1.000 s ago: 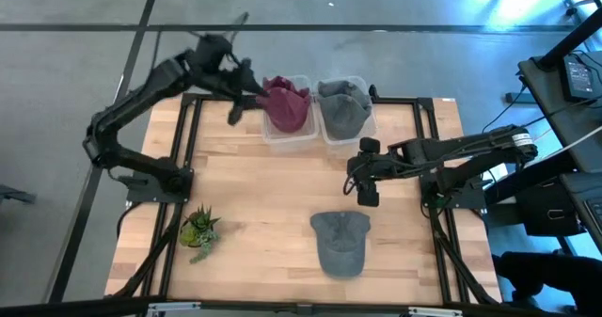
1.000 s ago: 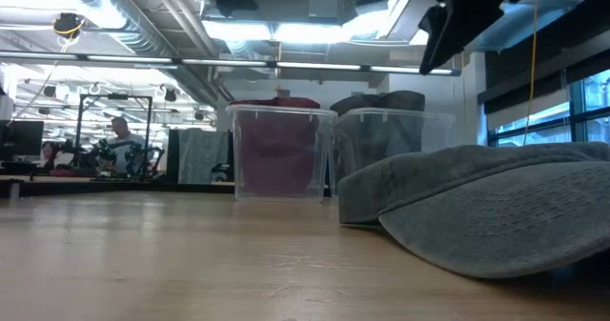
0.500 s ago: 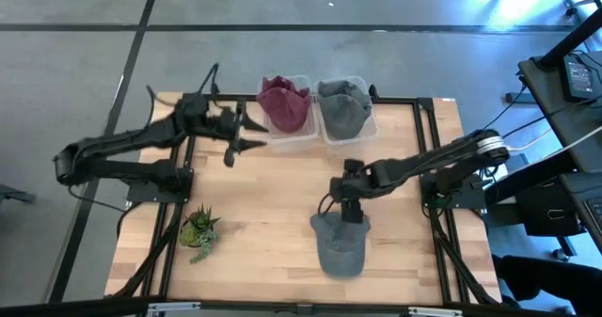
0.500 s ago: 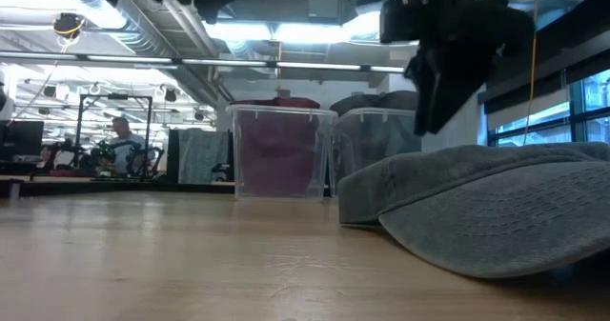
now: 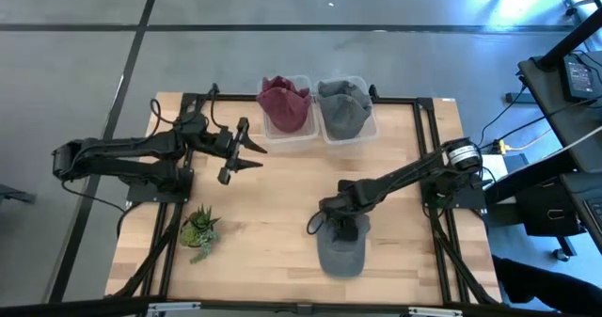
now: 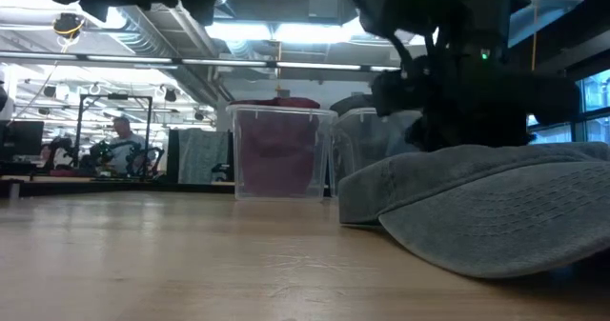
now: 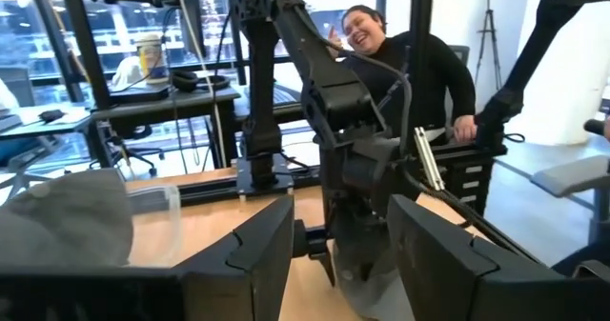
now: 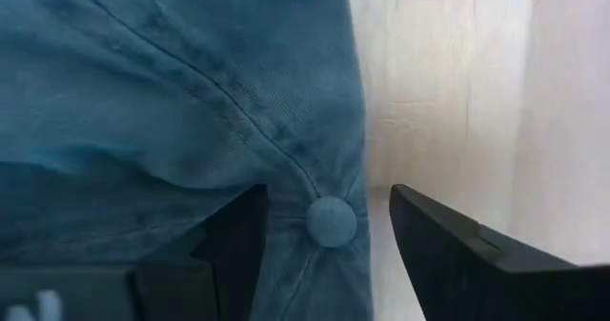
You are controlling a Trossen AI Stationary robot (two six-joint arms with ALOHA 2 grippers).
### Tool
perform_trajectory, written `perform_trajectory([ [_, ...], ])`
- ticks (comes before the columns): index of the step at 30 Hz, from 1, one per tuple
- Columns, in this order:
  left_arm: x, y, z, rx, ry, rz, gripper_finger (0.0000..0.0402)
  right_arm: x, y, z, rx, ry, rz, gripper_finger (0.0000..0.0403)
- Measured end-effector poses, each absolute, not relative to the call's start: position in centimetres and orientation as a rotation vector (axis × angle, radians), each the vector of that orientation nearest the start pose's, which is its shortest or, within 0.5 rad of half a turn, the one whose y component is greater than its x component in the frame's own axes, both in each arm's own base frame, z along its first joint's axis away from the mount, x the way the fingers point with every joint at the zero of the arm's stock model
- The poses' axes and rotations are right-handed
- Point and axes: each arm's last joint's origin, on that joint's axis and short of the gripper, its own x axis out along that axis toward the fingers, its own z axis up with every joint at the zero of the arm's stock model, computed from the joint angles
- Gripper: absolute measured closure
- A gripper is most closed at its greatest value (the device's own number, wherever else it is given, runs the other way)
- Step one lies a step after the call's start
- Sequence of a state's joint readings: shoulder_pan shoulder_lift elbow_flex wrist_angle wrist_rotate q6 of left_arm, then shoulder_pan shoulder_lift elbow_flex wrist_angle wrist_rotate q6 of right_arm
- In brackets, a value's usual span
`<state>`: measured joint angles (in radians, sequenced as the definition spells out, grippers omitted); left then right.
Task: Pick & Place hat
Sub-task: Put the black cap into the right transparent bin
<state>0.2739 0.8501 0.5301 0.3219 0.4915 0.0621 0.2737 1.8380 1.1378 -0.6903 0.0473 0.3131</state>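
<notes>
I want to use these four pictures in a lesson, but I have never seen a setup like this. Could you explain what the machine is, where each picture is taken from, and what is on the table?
Two dark robot arms work at a wooden table. One picture looks straight down, one looks level across the tabletop, and one comes from a camera on each arm's wrist. On the table lie a grey cap, a small plant, and two clear bins, one with a maroon hat, one with a grey hat. The right gripper is down on the cap, its fingers open on either side of the top button; nothing is gripped yet. The left gripper hangs open and empty near the bins. A person is visible in the room behind.
</notes>
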Motion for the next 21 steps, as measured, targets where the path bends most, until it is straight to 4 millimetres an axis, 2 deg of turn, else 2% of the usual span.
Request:
perform_trajectory([
  [7, 18.8, 3.3, 28.1, 0.069, -0.003, -0.249, 0.0234, 32.3, 9.3, 13.7, 0.068, 1.425, -0.057, 0.0198],
  [10, 18.9, 3.1, 28.1, 0.097, -0.003, -0.259, 0.0236, 32.4, 9.4, 13.3, 0.068, 1.436, -0.058, 0.0234],
  [16, 18.9, 3.0, 28.1, 0.098, -0.001, -0.265, 0.0236, 32.3, 9.4, 13.5, 0.061, 1.428, -0.048, 0.0343],
  [21, 18.9, 3.0, 27.8, 0.088, 0.019, -0.266, 0.0233, 32.0, 9.3, 14.7, 0.034, 1.406, -0.021, 0.0343],
])
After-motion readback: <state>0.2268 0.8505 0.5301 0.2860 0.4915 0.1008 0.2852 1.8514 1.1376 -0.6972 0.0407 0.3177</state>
